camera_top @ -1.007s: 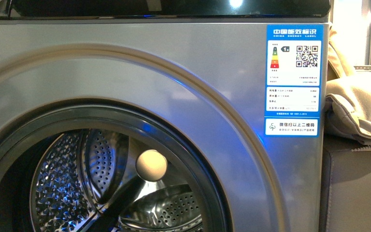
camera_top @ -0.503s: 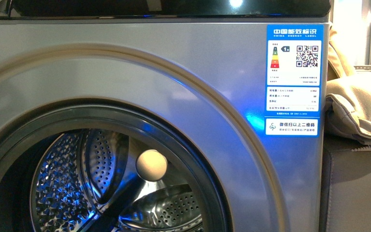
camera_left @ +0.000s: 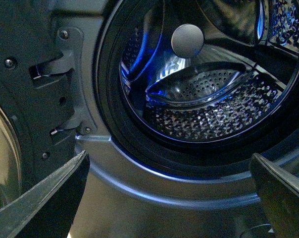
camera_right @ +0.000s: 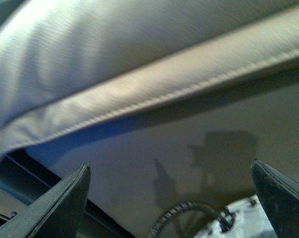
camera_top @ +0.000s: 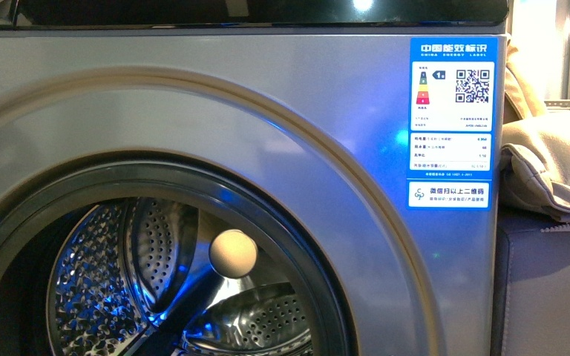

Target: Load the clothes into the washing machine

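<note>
Beige cloth sits beside the washing machine; left claw and right claw both gape wide, empty.

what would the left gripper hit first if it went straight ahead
Likely the gasket of the washer, at the bottom of the opening; the open left gripper aims about there. Slightly higher, it would pass into the drum. Depth is unclear.

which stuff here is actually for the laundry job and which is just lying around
For the job: washing machine, its drum, left gripper, right gripper, both open. No dark garment in view.
Lying about: beige cloth beside the machine.
</note>
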Available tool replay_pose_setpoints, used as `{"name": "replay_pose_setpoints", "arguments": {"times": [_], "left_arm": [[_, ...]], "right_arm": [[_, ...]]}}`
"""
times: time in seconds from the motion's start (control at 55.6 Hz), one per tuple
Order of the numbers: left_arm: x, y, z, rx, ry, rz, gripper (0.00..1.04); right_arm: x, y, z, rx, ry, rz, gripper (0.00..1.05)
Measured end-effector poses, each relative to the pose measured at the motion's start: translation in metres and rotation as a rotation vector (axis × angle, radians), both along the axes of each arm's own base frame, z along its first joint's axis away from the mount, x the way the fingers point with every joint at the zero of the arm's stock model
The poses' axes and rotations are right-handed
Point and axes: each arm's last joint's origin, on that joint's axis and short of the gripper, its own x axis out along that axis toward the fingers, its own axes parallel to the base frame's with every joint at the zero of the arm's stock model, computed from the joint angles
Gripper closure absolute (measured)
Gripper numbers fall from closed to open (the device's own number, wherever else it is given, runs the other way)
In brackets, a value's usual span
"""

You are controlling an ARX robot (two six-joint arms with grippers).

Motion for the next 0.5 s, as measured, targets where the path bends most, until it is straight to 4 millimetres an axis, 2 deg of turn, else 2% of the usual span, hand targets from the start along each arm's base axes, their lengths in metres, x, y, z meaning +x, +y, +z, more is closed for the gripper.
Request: {"name": "replay_pose_setpoints", "arguments": {"times": [0.126, 0.216, 0.503], "left_arm": [[0.0, 0.0, 0.0, 0.0, 0.0, 0.0, 0.07], [0.0, 0.0, 0.0, 0.0, 0.0, 0.0, 0.07], [0.0, 0.0, 0.0, 0.0, 0.0, 0.0, 0.07]], "right_arm": [[0.003, -0.021, -0.019, 0.016, 0.147, -0.017, 0.08], [0.004, -0.034, -0.041, 0.003, 0.257, -0.015, 0.08], [0.009, -0.064, -0.096, -0.138, 0.422, -0.022, 0.08]]}}
